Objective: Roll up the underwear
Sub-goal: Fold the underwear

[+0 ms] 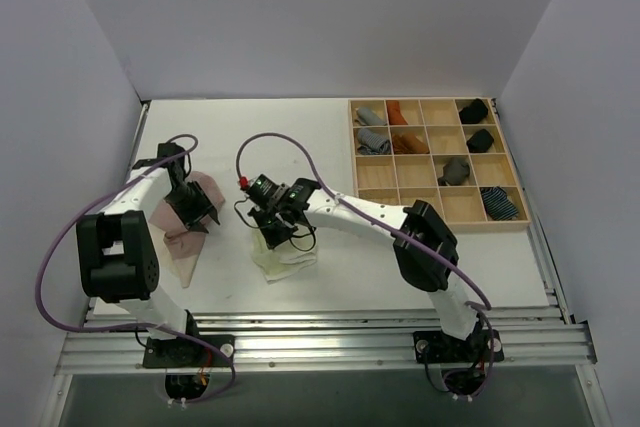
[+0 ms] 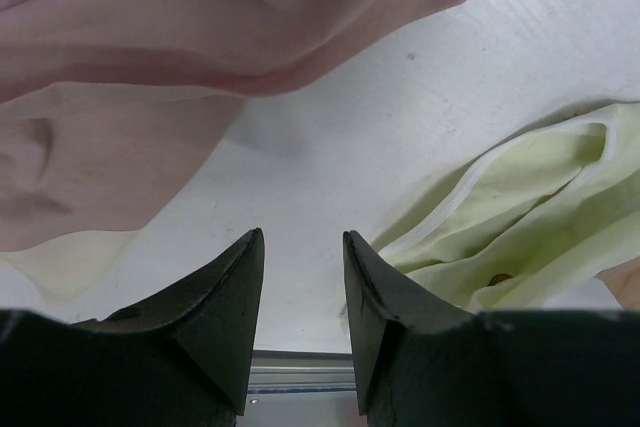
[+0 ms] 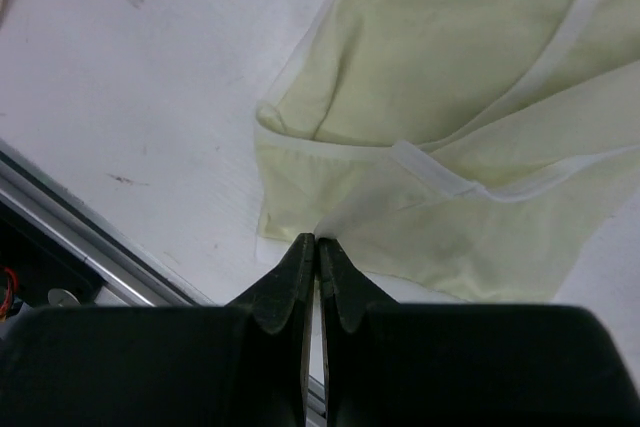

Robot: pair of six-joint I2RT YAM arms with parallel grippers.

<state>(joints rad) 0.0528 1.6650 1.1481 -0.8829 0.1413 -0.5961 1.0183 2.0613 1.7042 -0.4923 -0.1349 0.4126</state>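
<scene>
The pale yellow-green underwear [image 1: 282, 257] lies crumpled on the white table near the front middle. My right gripper [image 1: 284, 237] is over it, and the right wrist view shows the gripper [image 3: 317, 240] shut on a pinched fold at the near edge of this underwear [image 3: 440, 77]. The dusty pink underwear [image 1: 190, 222] with a beige part lies spread at the left. My left gripper [image 1: 200, 215] hovers over it, open and empty [image 2: 302, 239]. The left wrist view has the pink cloth [image 2: 200, 27] at the top and the yellow-green cloth [image 2: 520, 217] at the right.
A wooden compartment tray [image 1: 432, 162] stands at the back right with grey, rust, black and blue-striped rolls in some cells. A metal rail [image 1: 320, 332] runs along the table's front edge. White walls close off the left, back and right.
</scene>
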